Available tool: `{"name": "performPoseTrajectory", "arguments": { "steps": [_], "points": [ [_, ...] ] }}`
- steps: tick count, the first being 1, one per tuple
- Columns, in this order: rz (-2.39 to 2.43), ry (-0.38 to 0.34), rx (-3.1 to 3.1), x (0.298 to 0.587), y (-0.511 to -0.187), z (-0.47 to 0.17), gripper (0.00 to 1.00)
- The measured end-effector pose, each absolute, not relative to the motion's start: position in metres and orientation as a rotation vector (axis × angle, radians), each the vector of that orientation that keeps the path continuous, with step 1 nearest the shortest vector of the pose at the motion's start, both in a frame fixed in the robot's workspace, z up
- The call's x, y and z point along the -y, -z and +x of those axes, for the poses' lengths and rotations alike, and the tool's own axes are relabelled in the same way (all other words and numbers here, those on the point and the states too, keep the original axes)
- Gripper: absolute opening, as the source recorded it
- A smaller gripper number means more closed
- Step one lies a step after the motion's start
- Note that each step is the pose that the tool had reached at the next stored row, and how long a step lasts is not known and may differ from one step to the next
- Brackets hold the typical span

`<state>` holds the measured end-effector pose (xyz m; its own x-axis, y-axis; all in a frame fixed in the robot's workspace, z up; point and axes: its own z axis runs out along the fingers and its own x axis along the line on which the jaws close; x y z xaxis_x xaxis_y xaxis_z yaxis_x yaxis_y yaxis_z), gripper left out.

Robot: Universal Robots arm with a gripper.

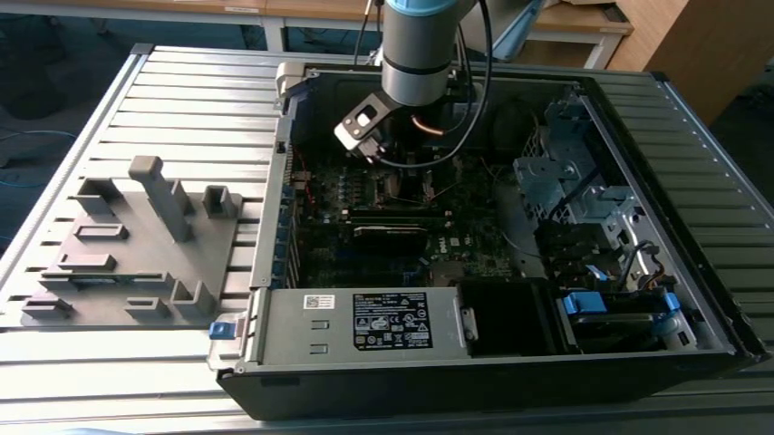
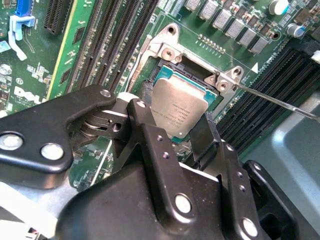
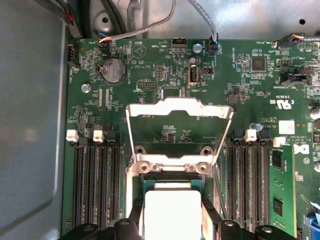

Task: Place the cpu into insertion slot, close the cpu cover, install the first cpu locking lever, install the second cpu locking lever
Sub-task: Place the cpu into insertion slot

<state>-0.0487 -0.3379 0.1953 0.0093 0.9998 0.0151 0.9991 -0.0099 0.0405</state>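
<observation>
Silvery-faced, the cpu sits between the gripper's two black fingers, which are closed to about its width and hug its opposite edges. It lies level in the slot, directly under the fingertips, though I cannot tell whether it is fully seated. Just beyond the fingertips the cover stands raised on its hinge, with the green board visible through its window. A thin lever juts out from the slot's corner, off to one side of the gripper. Memory sockets flank the fingers on both sides.
</observation>
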Motion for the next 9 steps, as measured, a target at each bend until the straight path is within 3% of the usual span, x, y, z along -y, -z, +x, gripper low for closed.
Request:
{"name": "performPoseTrajectory", "arguments": {
  "steps": [9],
  "points": [
    [2.228, -0.061, -2.188, 0.3379, -0.1943, -0.0487, 0.54]
  ]
}}
